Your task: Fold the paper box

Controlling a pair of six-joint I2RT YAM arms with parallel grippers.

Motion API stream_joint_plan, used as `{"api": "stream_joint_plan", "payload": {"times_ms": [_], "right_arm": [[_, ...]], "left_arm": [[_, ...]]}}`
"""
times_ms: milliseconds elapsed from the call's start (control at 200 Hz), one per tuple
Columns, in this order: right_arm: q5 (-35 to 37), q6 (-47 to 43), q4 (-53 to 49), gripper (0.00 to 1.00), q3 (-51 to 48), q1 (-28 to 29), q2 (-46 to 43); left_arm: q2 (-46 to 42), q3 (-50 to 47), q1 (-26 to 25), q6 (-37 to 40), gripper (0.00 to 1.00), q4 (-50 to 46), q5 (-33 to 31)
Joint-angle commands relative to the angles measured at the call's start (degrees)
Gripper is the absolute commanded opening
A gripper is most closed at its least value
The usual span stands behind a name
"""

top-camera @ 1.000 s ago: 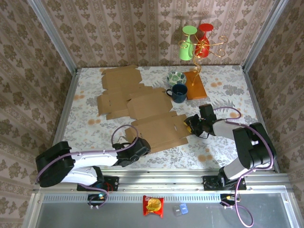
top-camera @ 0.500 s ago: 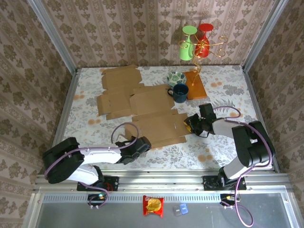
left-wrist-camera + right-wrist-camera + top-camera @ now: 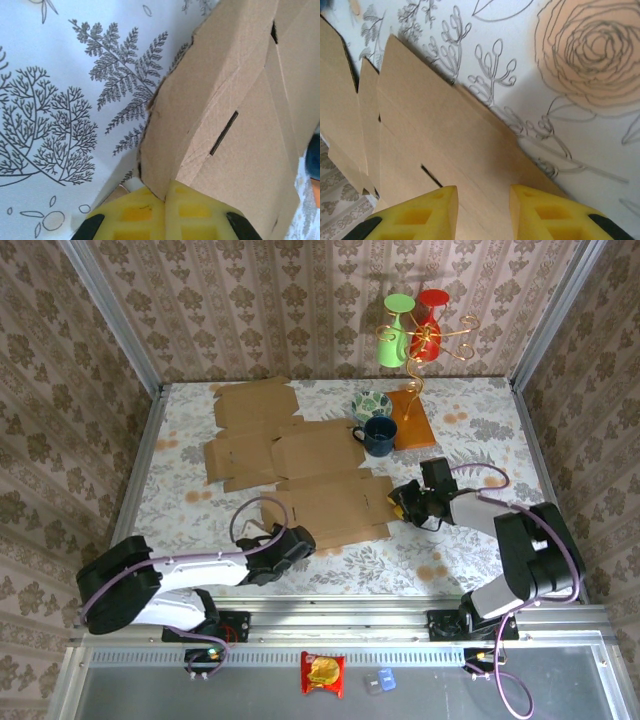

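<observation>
Cardboard: a flat, die-cut box blank (image 3: 335,508) lies on the floral tablecloth (image 3: 470,440) in front of both arms, its far edge against a second blank (image 3: 315,450).
Left side: the left gripper (image 3: 290,540) is clamped tight on the blank's near-left corner flap. The yellow pads (image 3: 135,215) press together over the edge, which rises off the cloth.
Right side: the right gripper (image 3: 405,505) sits at the blank's right edge, jaws narrowly apart. They straddle a flap that lies flat and pinch nothing.
Handling: probably light and matte, so unlikely to slip. The panels look stiff and should bend only along the scored creases.
Weak spots: thin flaps and the cut slots (image 3: 223,132) could crumple or tear under a hard pull.
Where to hold: best at a flap's outer edge near a crease, one side anchored while the other folds.
</observation>
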Motion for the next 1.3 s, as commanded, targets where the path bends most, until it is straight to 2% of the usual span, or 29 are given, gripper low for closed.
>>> {"api": "stream_joint_plan", "payload": {"times_ms": [0, 90, 160, 210, 295, 420, 805, 935, 1295], "right_arm": [[1.26, 0.92, -4.07, 0.39, -1.13, 0.63, -4.25], [1.44, 2.69, -5.60, 0.46, -2.00, 1.66, -8.33], [2.91, 7.30, -4.71, 0.54, -4.50, 4.79, -12.99], [5.60, 12.20, -2.13, 0.59, -7.19, 8.68, -16.73], [13.23, 20.62, 3.06, 0.67, -11.46, 18.71, -21.66], [22.17, 27.74, 13.26, 0.70, -15.31, 29.31, -21.04], [28.51, 30.88, 37.53, 0.64, -12.89, 38.46, -1.21], [30.81, 31.56, 39.16, 0.60, -12.74, 39.83, 0.35], [33.79, 30.98, 42.74, 0.39, -10.69, 39.87, 1.92]], "left_arm": [[-2.22, 1.38, 0.13, -32.99, 0.00, -4.43, -2.55], [-3.30, 1.73, 0.14, -32.90, 0.00, -5.31, -2.68], [-3.86, 2.29, 0.04, -32.90, 0.00, -6.03, -2.74], [-4.12, 2.55, 0.06, -32.82, 0.00, -6.16, -2.83], [-4.45, 2.87, 0.06, -32.81, 0.00, -6.47, -2.83], [-5.00, 2.75, 0.05, -32.74, 0.00, -6.47, -2.54], [-6.08, 2.62, 0.06, -32.00, 0.00, -5.70, -1.75], [-6.08, 2.60, 0.07, -31.72, 0.00, -5.26, -1.53], [-7.79, 2.19, -0.01, -30.97, 0.00, -5.88, -1.41]]}}
